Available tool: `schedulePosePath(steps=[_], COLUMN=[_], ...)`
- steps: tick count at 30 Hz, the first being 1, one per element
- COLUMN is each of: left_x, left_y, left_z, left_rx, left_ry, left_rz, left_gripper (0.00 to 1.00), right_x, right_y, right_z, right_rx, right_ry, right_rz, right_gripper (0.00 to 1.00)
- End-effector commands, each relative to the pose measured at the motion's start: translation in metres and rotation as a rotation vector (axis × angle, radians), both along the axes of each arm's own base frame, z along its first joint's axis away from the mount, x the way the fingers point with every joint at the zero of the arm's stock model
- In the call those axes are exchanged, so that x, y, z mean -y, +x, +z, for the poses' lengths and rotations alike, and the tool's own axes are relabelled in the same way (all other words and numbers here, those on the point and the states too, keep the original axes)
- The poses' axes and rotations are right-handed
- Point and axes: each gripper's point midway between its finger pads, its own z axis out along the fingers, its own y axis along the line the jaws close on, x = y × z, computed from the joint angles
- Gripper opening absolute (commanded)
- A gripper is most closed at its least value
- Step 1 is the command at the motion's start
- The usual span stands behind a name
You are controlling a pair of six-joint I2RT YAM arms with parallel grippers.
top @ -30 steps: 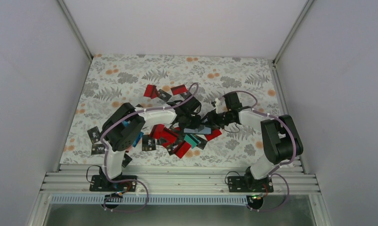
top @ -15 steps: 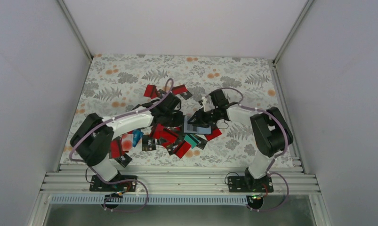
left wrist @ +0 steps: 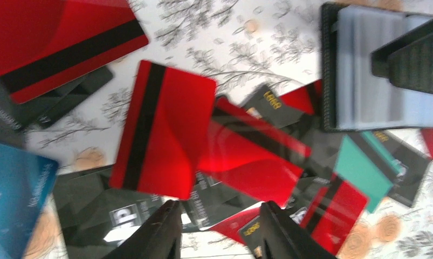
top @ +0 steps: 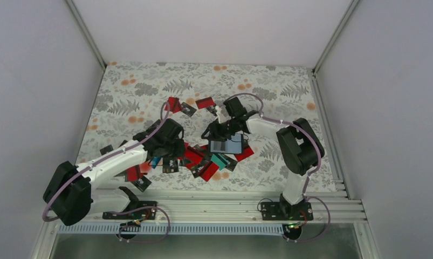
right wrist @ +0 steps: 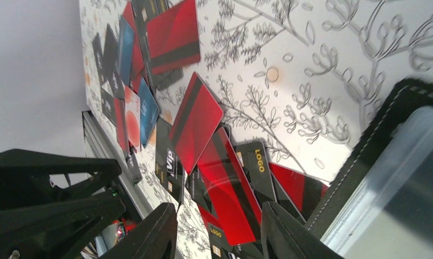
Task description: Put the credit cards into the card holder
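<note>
The credit cards (top: 195,156) lie in a loose pile at mid-table: red ones (left wrist: 165,135), black printed ones, a blue one (left wrist: 14,189) and a teal one (left wrist: 365,172). The card holder (top: 227,144), black with a stitched edge and a grey clear window, lies flat at the pile's right side (left wrist: 359,70) (right wrist: 397,162). My left gripper (top: 173,148) hovers over the pile's left part, open and empty (left wrist: 219,216). My right gripper (top: 213,131) is open at the holder's far left corner (right wrist: 219,216). One of its fingers (left wrist: 413,59) reaches over the holder's window.
More red and black cards (top: 181,105) lie farther back, and others (top: 109,154) are scattered to the left. A flowered cloth (top: 268,86) covers the table. Metal rails (top: 203,205) run along the near edge, and white walls close in the sides.
My left arm has pulled back leftward from the holder to the pile's left part, and its gripper has opened. My right gripper has shifted left along the holder's far edge.
</note>
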Motion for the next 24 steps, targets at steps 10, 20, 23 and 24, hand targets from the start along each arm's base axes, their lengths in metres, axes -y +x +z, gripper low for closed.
schedulePosePath(steps=[10,20,23,24], left_x=[-0.014,0.022,0.030,0.032], left_y=[0.002,0.049,0.056,0.059], left_z=[-0.021,-0.027,-0.034,-0.036], left_rx=[-0.021,-0.020,-0.032,-0.036], left_ry=[0.092,0.029,0.027,0.027], left_rz=[-0.060,-0.139,-0.168,-0.173], left_gripper=[0.45,0.12,0.09,0.09], right_x=[-0.018,0.001,0.007,0.008], right_y=[-0.031,-0.057,-0.066,-0.071], right_z=[-0.021,-0.013,-0.006,-0.005], right_rx=[0.086,0.042,0.007,-0.014], right_ry=[-0.192,-0.179,-0.140,-0.123], right_rz=[0.086,-0.042,-0.110,-0.131], right_gripper=[0.49,0.49,0.48,0.48])
